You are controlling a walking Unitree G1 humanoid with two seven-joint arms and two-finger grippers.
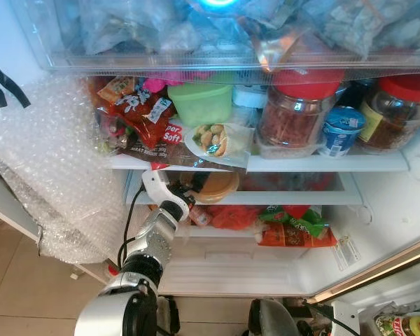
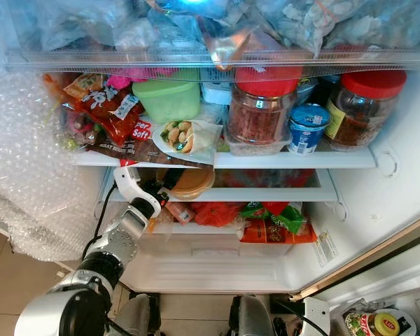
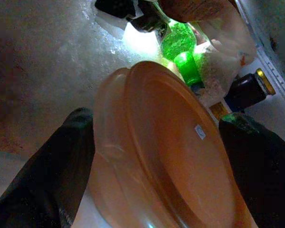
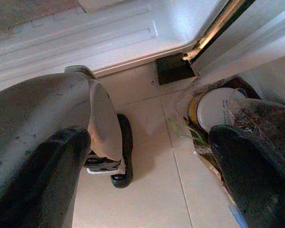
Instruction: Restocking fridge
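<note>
Orange lidded tub (image 1: 215, 186) sits under the fridge's upper shelf (image 1: 322, 164), below the wrap packet (image 1: 215, 138), flat lid tilted toward the door opening. Left pincer (image 3: 152, 161) clamped on its sides, arm reaching up and in. Right pincer (image 4: 147, 166) hangs spread apart over floor tiles.

The upper fridge shelf (image 1: 266, 164), just above the left gripper (image 1: 189, 194), carries red snack packets (image 1: 143, 115), a green tub (image 1: 201, 103), a wrapped sandwich pack (image 1: 215, 140), 2 red-lidded jars (image 1: 292, 112) and a blue cup (image 1: 341, 129). The lower shelf (image 1: 280, 199) bears the orange lidded bowl (image 1: 213, 186) that the gripper's fingers flank. Below the gripper, red and green bags (image 1: 294, 227) lie on another shelf.
</note>
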